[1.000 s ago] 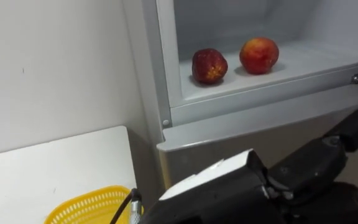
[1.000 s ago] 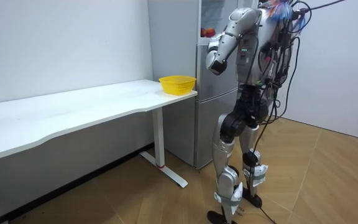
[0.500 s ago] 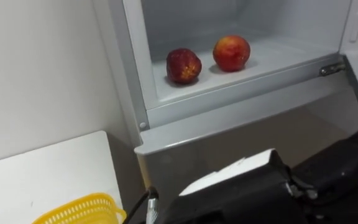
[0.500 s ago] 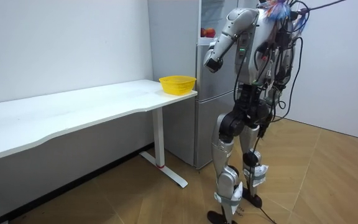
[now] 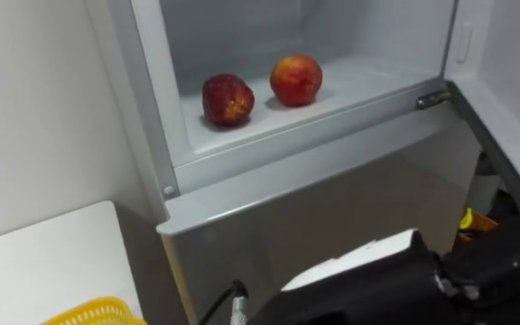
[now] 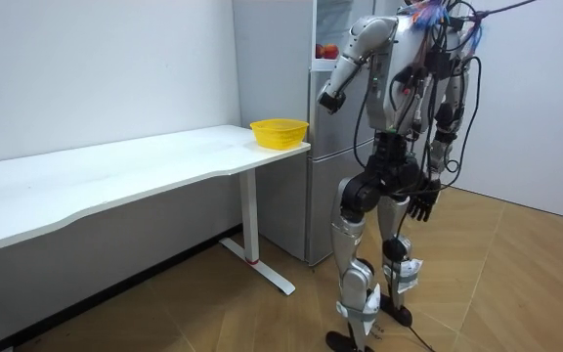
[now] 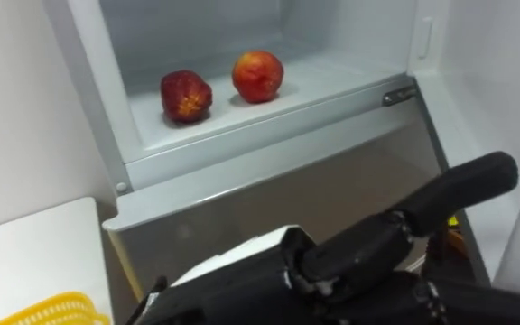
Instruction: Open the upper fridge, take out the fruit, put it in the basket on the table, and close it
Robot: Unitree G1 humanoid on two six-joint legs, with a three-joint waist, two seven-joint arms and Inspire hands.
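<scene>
Two round fruits, a dark red fruit (image 5: 227, 98) left of an orange-red fruit (image 5: 296, 79), resting slightly apart on the upper fridge shelf (image 5: 368, 83), upper centre of frame.

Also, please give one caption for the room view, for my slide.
Robot standing before the fridge, left hand raised toward its upper compartment, beside a white table carrying a yellow basket.

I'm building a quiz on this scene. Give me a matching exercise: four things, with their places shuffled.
1 dark red fruit
2 orange-red fruit
3 yellow basket
4 right hand

A hanging by the robot's thigh
B on the fridge shelf, to the left
C on the table's end
D on the fridge shelf, to the right

Pairs: 1-B, 2-D, 3-C, 4-A
</scene>
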